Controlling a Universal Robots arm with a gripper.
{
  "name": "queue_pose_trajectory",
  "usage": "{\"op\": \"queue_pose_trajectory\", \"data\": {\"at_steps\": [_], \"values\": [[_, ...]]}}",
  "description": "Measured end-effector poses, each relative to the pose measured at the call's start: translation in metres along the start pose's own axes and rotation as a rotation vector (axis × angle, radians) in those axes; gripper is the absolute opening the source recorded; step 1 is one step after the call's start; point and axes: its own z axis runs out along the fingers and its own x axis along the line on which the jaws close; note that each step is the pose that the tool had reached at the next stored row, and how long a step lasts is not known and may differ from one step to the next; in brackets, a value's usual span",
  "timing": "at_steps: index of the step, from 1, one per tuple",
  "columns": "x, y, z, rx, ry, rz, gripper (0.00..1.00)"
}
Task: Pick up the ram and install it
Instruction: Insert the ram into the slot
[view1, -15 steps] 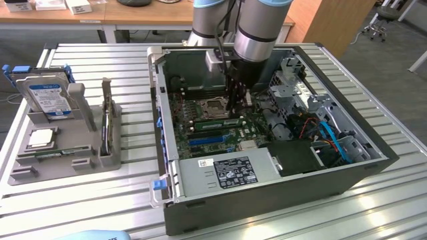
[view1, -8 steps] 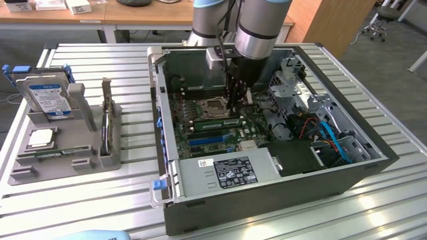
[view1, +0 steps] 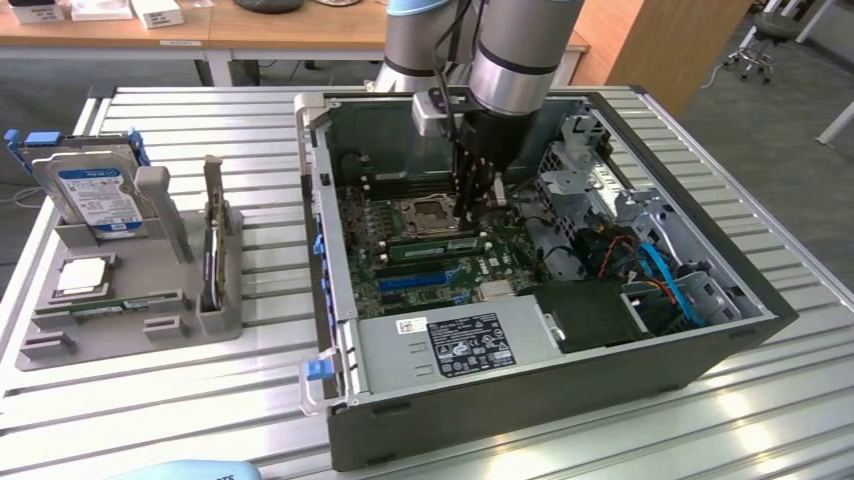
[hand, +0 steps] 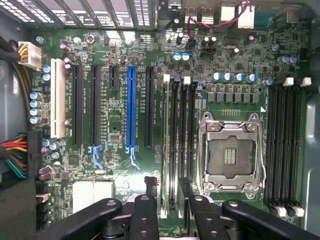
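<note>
The ram (hand: 165, 145) stands on edge in a memory slot beside the empty processor socket (hand: 231, 150). In the wrist view it is a thin pale strip; in the exterior view the ram (view1: 430, 240) is a green bar on the motherboard. My gripper (hand: 167, 192) is low over that slot's end, open, with one black finger (hand: 150, 187) on either side of the stick and a gap to each. In the exterior view the gripper (view1: 467, 220) reaches down into the open computer case (view1: 334, 300), and the arm hides part of the board.
To the exterior view's left, a grey holder (view1: 200, 320) carries a blue-labelled hard drive (view1: 94, 195), a square silver chip (view1: 83, 275) and a thin green board (view1: 118, 305). Inside the case are the power supply (view1: 461, 345), drive cage (view1: 587, 170) and cables (view1: 661, 270).
</note>
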Motion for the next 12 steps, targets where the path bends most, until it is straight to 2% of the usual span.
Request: {"op": "queue_pose_trajectory", "data": {"at_steps": [12], "values": [[0.0000, 0.0000, -0.0017, 0.0000, 0.0000, 0.000, 0.31]]}}
